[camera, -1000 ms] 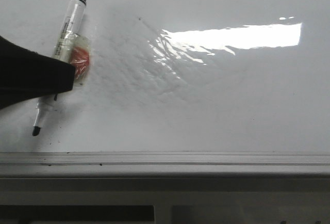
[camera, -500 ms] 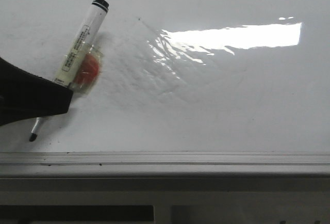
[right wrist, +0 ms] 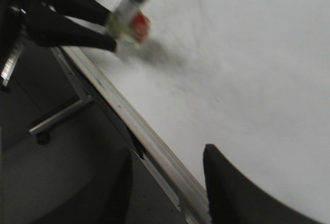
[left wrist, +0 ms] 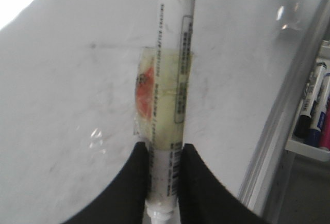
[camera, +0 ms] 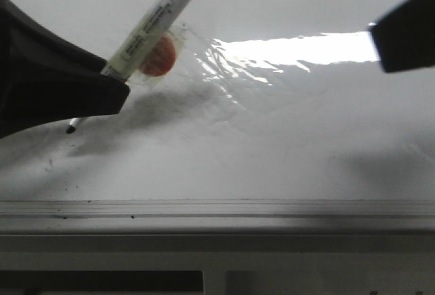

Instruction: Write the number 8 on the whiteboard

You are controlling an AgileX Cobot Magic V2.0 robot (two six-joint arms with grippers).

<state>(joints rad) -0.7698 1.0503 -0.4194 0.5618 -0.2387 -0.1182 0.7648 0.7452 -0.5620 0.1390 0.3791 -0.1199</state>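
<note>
My left gripper (camera: 109, 91) is shut on a white marker (camera: 153, 20) with yellowed tape and an orange patch (camera: 158, 57). It holds the marker slanted above the whiteboard (camera: 272, 152), with the black tip (camera: 71, 129) pointing down to the left and a shadow under it. In the left wrist view the two black fingers (left wrist: 198, 182) clamp the marker barrel (left wrist: 172, 79) over the board (left wrist: 77, 105). My right gripper (right wrist: 167, 167) is open and empty over the board's near rail; it shows as a dark block (camera: 404, 30) at the upper right. No number 8 shows, only faint smudges.
A grey metal rail (camera: 217, 210) runs along the board's near edge. A bright glare patch (camera: 306, 47) lies on the board. Several spare markers (left wrist: 314, 110) stand in a tray beside the board. A metal frame leg (right wrist: 56, 118) is below the board.
The left gripper has risen and moved right with the marker, whose tip has lifted off the board near the rail. The right gripper has come into view at the upper right.
</note>
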